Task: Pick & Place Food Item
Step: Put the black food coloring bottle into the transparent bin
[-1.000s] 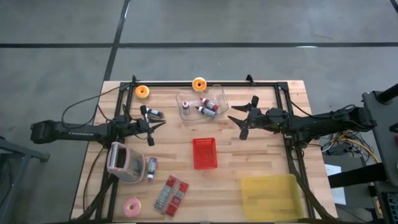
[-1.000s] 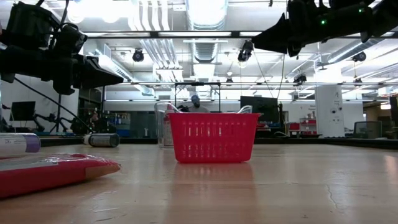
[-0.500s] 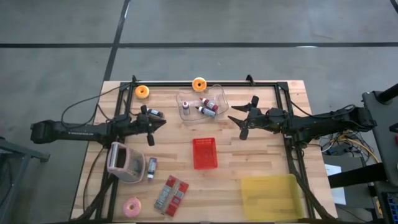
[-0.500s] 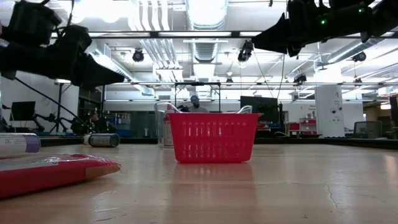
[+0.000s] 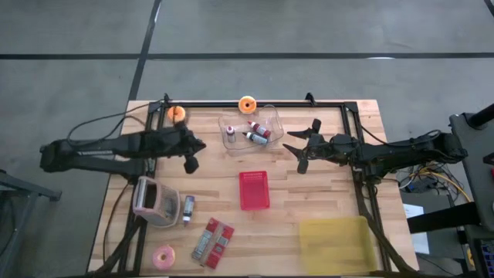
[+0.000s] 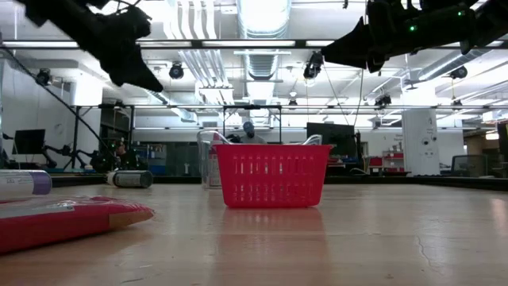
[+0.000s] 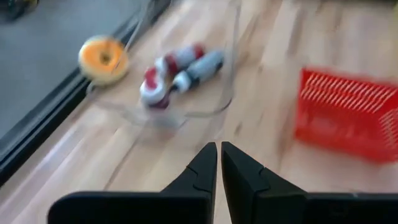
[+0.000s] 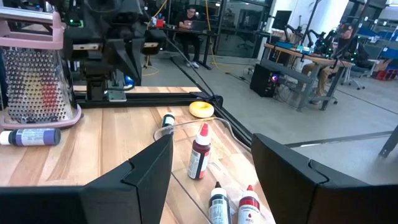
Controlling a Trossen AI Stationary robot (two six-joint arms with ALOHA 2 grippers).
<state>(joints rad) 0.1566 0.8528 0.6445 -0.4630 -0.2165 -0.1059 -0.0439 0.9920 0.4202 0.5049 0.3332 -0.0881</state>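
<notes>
Red-capped food-colouring bottles inside clear plastic tray.

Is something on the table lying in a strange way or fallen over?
Yes. In the clear tray, two small bottles lie on their sides while one stands upright. The pink-framed grater stands upright on the table.

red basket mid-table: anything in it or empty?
Empty. In the high view the small red plastic mesh basket shows only its bare red floor; the low view shows nothing above its rim.
</notes>
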